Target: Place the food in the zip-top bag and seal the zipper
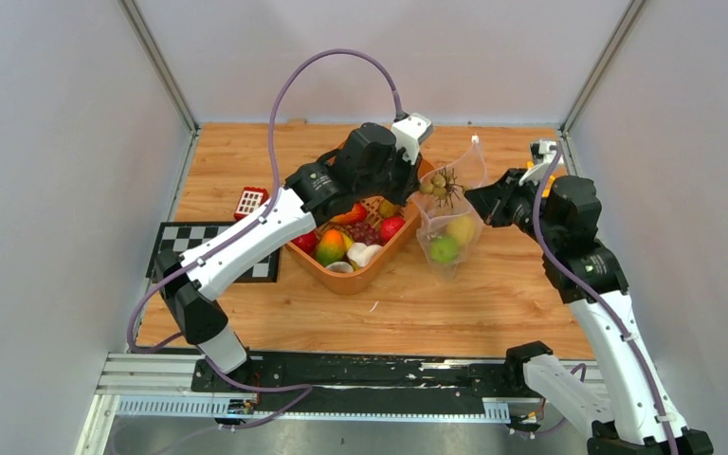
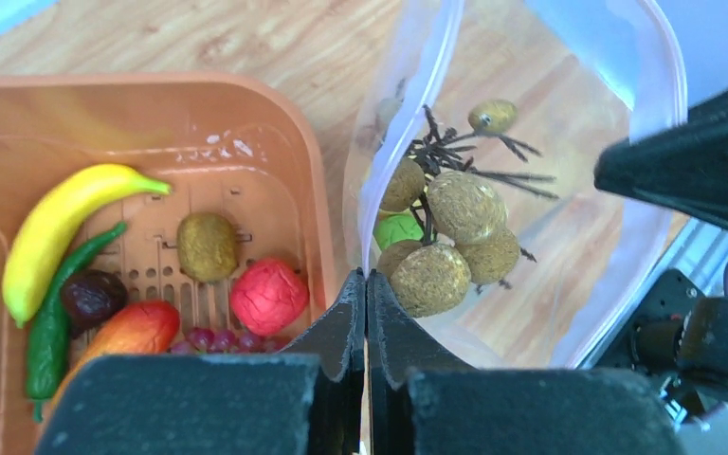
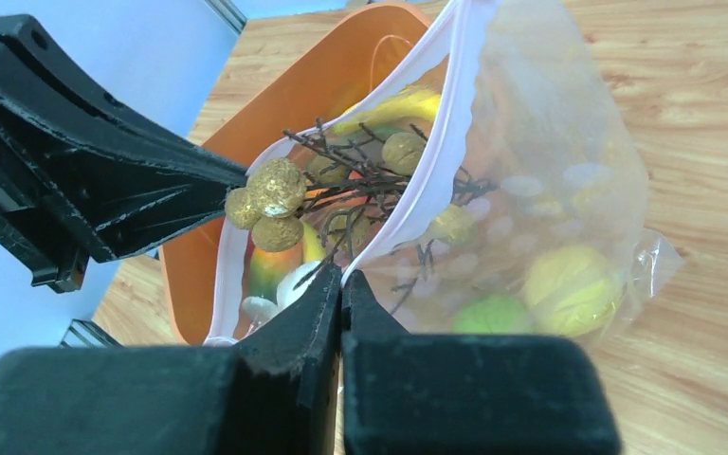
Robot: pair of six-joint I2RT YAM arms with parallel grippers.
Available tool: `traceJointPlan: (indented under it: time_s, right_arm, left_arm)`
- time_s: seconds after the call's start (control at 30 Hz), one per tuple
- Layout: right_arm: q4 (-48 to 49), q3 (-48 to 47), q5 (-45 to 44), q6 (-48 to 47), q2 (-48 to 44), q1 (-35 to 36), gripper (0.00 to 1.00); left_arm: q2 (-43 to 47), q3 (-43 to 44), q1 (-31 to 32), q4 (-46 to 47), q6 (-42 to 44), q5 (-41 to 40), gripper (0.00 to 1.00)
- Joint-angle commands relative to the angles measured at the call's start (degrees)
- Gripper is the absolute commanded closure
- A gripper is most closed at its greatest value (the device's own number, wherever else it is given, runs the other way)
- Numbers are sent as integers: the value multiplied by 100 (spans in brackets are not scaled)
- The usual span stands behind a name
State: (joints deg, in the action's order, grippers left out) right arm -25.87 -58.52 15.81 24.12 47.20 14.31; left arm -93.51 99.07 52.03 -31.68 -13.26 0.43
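Shows the clear, crinkly zip-top bag (image 1: 450, 237) hanging upright just right of the orange plastic basket (image 1: 360, 278), mouth upward and gaping, the pale pinkish zipper strip (image 3: 436, 161) unsealed. Holds low inside a green toy apple (image 1: 444, 249) and a yellow toy lemon (image 1: 463, 227). Catches a cluster of brown toy nuts on dark twigs (image 1: 441, 185) at the bag's mouth, partly in.

Has the left gripper (image 1: 424, 186) clenched on the bag's mouth edge on the basket side, reaching over the basket's far right corner. Has the right gripper (image 1: 475, 202) pinched tight on the bag's mouth edge, on the side away from the basket.

Leaves in the basket a yellow banana (image 2: 57, 227), a green chilli pepper (image 2: 52, 322), a brown kiwi (image 2: 207, 246), a round red fruit (image 2: 267, 296), a red-orange mango (image 2: 128, 332), dark grapes (image 2: 213, 338) and a white mushroom (image 1: 362, 254).

Sets everything on a light wooden tabletop (image 1: 493, 303). Left of the basket: a black-and-white chequered board (image 1: 182, 237) and a small red block with white squares (image 1: 249, 201). Boxed in by plain pale grey walls (image 1: 47, 190) left, right and behind the basket. Nearer than the basket: a metal rail (image 1: 341, 379) carrying the arm bases.
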Motion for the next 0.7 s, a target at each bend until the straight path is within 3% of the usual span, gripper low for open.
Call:
traceJointPlan:
  time_s: [0.0,0.07,0.1,0.17,0.23,0.3,0.33,0.37,0.43,0.5,0.57,0.6,0.67]
  right_arm:
    - [-962,-994,39,-747,590,-5,100]
    - [-1201,-1053,-115,-743,775,-7,100]
    - [-1035,-923,45,-719,738,-7,100]
    - [-613,-622,307,-625,583,-7,100]
    - [-603,-566,-112,-605,485,-2,100]
    - [-1083,-719,-1410,-370,362,-11,100]
    - [-1040,-658,-1982,-432,225,-14,100]
    - [-876,-494,-2266,-509,70,-13,100]
    - [-474,-246,-1808,-802,-162,-20,100]
    - [-407,-322,-556,-1098,103,-24,100]
    - [-760,-621,-379,-859,475,-24,100]
    - [-803,-665,-353,-826,566,-24,100]
    - [-479,-498,32,-792,495,-24,100]
  left_arm:
    - [-241,599,7,-66,177,-12,100]
    - [-238,525,60,423,135,1090,100]
    - [-253,562,174,475,164,1161,100]
    - [-349,759,293,199,386,768,100]
    - [-446,866,285,-123,565,434,100]
    - [-560,944,290,-568,655,-786,100]
    - [-551,862,286,-652,646,-1749,100]
    - [-518,767,259,-689,593,-2160,100]
    - [-396,624,186,-457,530,-1538,100]
    - [-274,396,185,195,455,150,98]
    - [-230,125,185,828,146,1256,91]
    - [-247,111,185,940,61,1452,91]
    - [-289,158,184,815,4,1076,100]
